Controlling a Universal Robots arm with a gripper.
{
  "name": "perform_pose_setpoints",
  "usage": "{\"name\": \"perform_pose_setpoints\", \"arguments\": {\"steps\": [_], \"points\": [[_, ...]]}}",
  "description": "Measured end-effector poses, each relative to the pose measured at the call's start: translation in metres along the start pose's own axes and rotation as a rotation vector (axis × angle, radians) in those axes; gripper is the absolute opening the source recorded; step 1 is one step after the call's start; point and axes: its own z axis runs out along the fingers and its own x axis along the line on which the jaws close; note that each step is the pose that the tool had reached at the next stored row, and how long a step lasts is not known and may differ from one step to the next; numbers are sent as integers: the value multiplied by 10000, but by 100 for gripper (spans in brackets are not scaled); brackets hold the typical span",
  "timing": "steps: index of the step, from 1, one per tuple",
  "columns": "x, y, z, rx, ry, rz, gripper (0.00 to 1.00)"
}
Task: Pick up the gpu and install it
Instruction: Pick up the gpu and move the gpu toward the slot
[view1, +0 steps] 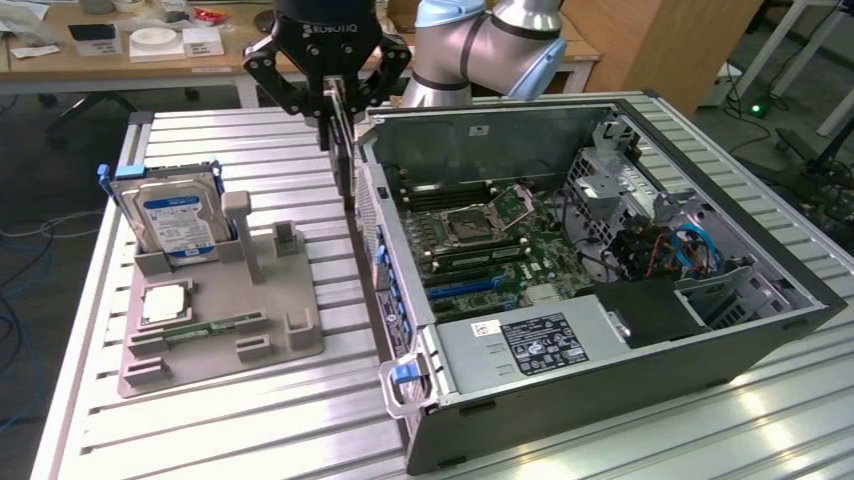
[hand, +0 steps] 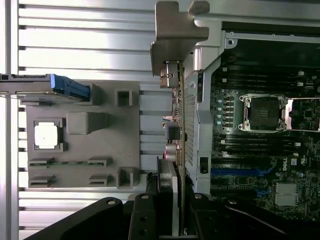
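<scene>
The gpu (view1: 348, 165) is a thin dark card hanging edge-on and upright from my gripper (view1: 342, 105), which is shut on its upper end. The card hangs just outside the left wall of the open computer case (view1: 400, 330), between that wall and the grey parts holder (view1: 267, 300). In the wrist view the gpu (hand: 176, 125) runs along the outside of the case wall (hand: 192, 115), and its silvery bracket (hand: 175, 35) is at the end away from my gripper (hand: 172, 215). The motherboard (view1: 487, 240) lies open inside the case.
The grey holder carries an upright hard drive (view1: 171, 215) with a blue-white label, a processor chip (view1: 163, 300) and a green memory stick (view1: 214, 327). Inside the case are a power supply (view1: 534, 345) and cables (view1: 667, 250). Behind the slatted table (view1: 200, 430) stands a desk (view1: 134, 60).
</scene>
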Motion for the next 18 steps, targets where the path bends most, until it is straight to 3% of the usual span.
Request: {"name": "perform_pose_setpoints", "arguments": {"steps": [18], "points": [[-198,-2,6,0,0,0,28]]}}
